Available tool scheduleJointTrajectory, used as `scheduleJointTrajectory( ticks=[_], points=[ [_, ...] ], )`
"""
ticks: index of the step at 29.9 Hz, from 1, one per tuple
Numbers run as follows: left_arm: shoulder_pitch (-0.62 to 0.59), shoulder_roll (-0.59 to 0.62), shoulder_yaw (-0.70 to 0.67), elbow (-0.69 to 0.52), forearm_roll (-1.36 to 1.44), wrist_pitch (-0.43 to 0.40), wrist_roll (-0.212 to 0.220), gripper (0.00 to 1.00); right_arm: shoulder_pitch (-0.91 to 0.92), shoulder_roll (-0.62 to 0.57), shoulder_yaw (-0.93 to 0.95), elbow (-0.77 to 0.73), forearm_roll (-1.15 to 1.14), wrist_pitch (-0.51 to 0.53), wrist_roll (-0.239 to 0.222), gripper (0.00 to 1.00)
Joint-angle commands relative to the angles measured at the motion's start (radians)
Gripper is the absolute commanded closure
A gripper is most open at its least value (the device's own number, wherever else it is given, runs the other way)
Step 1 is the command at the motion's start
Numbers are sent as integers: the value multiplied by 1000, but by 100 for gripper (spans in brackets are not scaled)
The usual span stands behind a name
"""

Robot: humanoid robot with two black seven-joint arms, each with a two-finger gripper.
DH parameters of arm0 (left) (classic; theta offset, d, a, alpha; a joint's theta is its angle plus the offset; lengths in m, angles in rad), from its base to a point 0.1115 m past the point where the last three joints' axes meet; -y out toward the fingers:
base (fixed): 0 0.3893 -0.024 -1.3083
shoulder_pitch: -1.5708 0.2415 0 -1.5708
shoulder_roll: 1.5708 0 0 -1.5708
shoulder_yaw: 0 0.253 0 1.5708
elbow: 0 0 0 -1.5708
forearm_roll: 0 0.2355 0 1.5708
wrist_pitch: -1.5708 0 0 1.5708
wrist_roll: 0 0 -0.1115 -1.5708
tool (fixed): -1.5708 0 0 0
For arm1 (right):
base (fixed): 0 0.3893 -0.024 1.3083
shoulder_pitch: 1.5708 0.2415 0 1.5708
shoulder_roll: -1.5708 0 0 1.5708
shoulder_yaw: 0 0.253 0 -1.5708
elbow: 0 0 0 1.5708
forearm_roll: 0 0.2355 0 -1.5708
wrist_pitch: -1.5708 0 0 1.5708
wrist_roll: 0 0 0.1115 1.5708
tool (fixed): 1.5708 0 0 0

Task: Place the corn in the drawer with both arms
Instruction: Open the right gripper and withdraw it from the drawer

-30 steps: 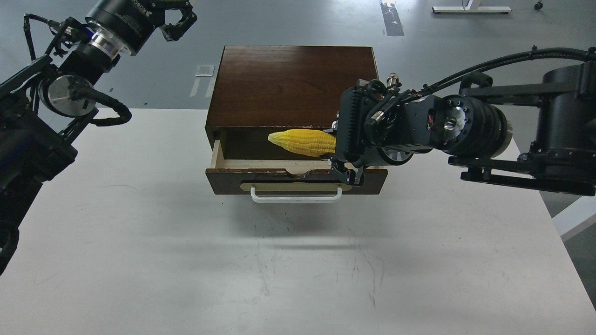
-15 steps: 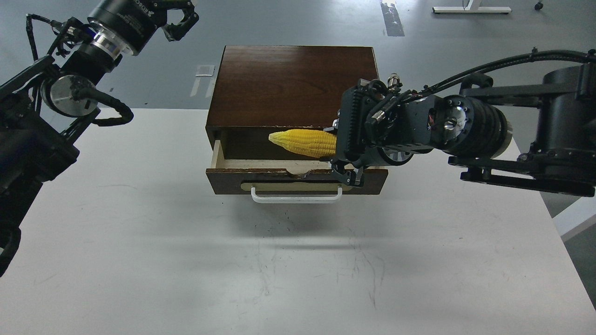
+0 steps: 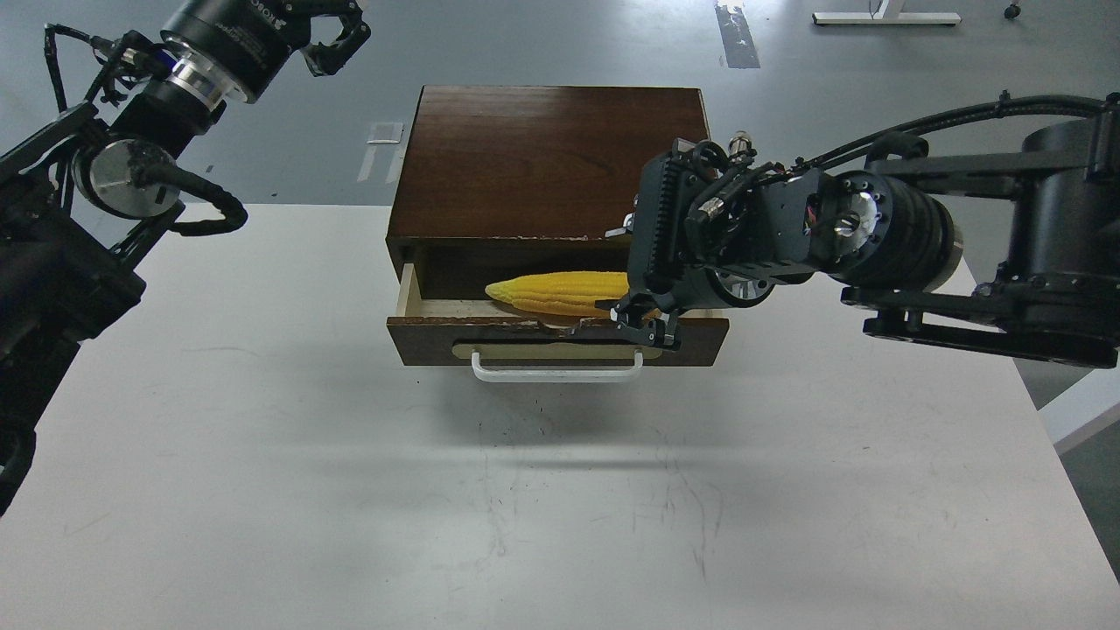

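Note:
The yellow corn (image 3: 553, 293) lies on its side inside the open drawer (image 3: 560, 341), its tip pointing left and its thick end hidden behind my right gripper (image 3: 633, 289). The drawer is pulled partly out of the dark wooden box (image 3: 547, 157); its front has a white bar handle (image 3: 556, 374). My right gripper hangs over the drawer's right end with its fingers spread, one fingertip (image 3: 649, 330) at the drawer's front edge, and it no longer carries the corn. My left gripper (image 3: 337, 37) is raised at the far left, open and empty, well apart from the box.
The box stands at the far edge of the white table (image 3: 262, 420). Grey floor lies behind it. The right arm's thick body (image 3: 1050, 245) spans the table's right side. The left arm (image 3: 70, 227) runs down the left edge.
The corn has dropped from mid-air in my right gripper down into the drawer and slid slightly left. The right gripper has tilted a little. The left arm has barely moved.

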Motion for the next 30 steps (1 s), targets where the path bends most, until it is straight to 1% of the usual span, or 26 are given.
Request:
scheduleJointTrajectory(
  ticks=[1, 2, 3, 5, 6, 7, 9, 11, 15, 16, 17, 19, 20, 21, 23, 25, 27, 30],
  points=[
    [0, 1, -1, 0, 0, 0, 1, 2, 0, -9, 59, -1, 58, 0, -2, 13],
    [0, 1, 0, 0, 0, 0, 1, 2, 0, -12, 93, -1, 112, 0, -2, 5],
    [0, 1, 0, 0, 0, 0, 1, 2, 0, -15, 113, -3, 147, 0, -2, 4],
    [0, 1, 0, 0, 0, 0, 4, 2, 1, -34, 197, -13, 315, 0, -8, 1],
    [-2, 1, 0, 0, 0, 0, 5, 2, 1, -42, 217, -20, 359, 0, -8, 0],
    [-3, 1, 0, 0, 0, 0, 5, 2, 1, -63, 251, -26, 437, 0, -9, 0],
    [-6, 1, 0, 2, 0, 0, 7, 2, 1, -86, 286, -30, 505, 0, -9, 0],
    [-11, -1, -1, 5, -2, 0, 5, 2, -2, -132, 352, -69, 636, 0, -9, 0],
    [-14, -8, -12, 14, -3, 0, 2, 2, -5, -172, 385, -128, 837, 0, -9, 0],
    [-15, -13, -15, 20, -3, 0, -5, 2, -9, -184, 392, -168, 931, 0, -9, 0],
    [-15, -13, -17, 21, -5, 0, -5, 2, -13, -187, 395, -187, 982, 0, -8, 0],
    [-15, -14, -17, 29, -6, 0, -5, 2, -35, -196, 408, -237, 1199, 0, -8, 0],
    [-15, -14, -17, 34, -6, 0, -5, 2, -42, -206, 417, -244, 1250, 0, -6, 0],
    [-15, -14, -17, 40, -6, 0, -5, 2, -48, -221, 426, -251, 1302, 0, -6, 0],
    [-14, -14, -17, 73, -8, 0, -5, 2, -71, -271, 461, -277, 1489, 0, -5, 0],
    [-12, -21, -18, 96, -12, 0, -5, 2, -88, -281, 465, -315, 1607, 0, -3, 0],
    [-11, -30, -18, 104, -14, 0, -5, 2, -100, -284, 465, -355, 1675, 0, -2, 0],
    [0, -33, -31, 107, -15, 0, -2, 2, -132, -285, 478, -452, 1843, 0, 3, 0]
  ],
)
